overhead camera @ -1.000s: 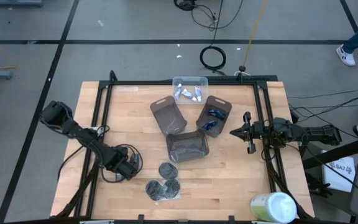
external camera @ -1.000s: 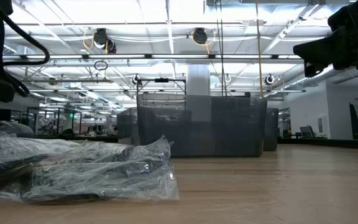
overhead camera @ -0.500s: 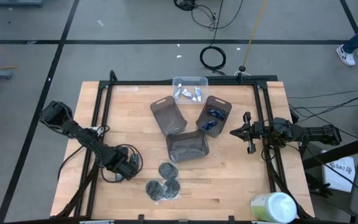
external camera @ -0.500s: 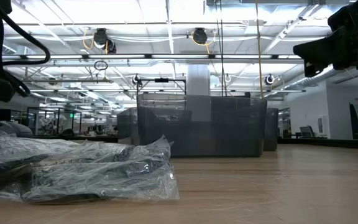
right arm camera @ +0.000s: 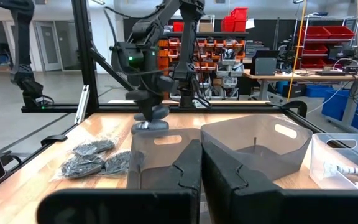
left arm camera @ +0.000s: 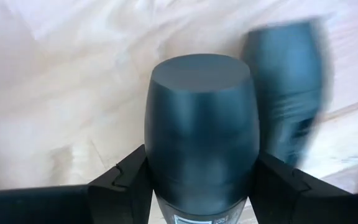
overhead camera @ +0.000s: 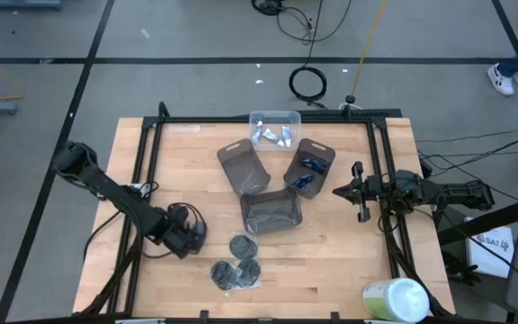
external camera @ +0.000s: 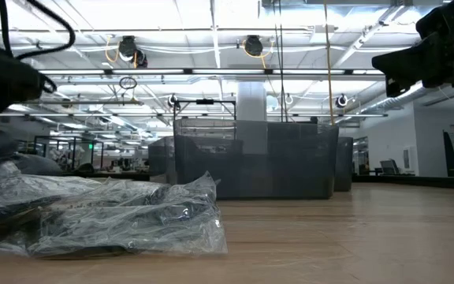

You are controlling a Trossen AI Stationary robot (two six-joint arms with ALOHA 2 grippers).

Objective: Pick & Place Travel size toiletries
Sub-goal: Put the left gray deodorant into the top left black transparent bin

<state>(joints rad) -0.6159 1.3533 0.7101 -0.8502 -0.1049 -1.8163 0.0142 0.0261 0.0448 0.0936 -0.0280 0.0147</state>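
- Grey-blue oval stick (left arm camera: pixel 201 134): clamped between the two fingers of the left gripper (left arm camera: pixel 201 186), which press on its narrow sides low on the body; the domed cap projects ahead of the fingers. In the right wrist view it appears just above the desk, with its twin below it.
- Handling, as a judgement: a rigid plastic shell, light, with a smooth, probably slick skin; the oval section favours a hold across the narrow sides, as here, and a hold near mid-body should limit pivoting.
- Second oval stick (left arm camera: pixel 288 93): lying on the wood just beside the held one, beyond the fingers and off to one side.
- Bagged dark discs (overhead camera: pixel 235 268): close beside the left fingers, in crinkled clear film; soft and likely to slip.
- Three smoky-grey trays (overhead camera: pixel 271 213) and one clear tray (overhead camera: pixel 274 128): well beyond the left fingers, toward mid-desk; white tubes (overhead camera: pixel 272 136) lie in the clear tray, dark-blue bottles (overhead camera: pixel 307 171) in one grey tray.
- Right gripper (overhead camera: pixel 359 191): fingers together, holding nothing, waiting beside the grey trays at the desk's right edge.
- Desk (overhead camera: pixel 349 261): pale wood, flat, bounded by a black frame; a pale-green-and-white container (overhead camera: pixel 396 300) stands at one corner.
- Room: shelving with red bins, grey floor with cables.
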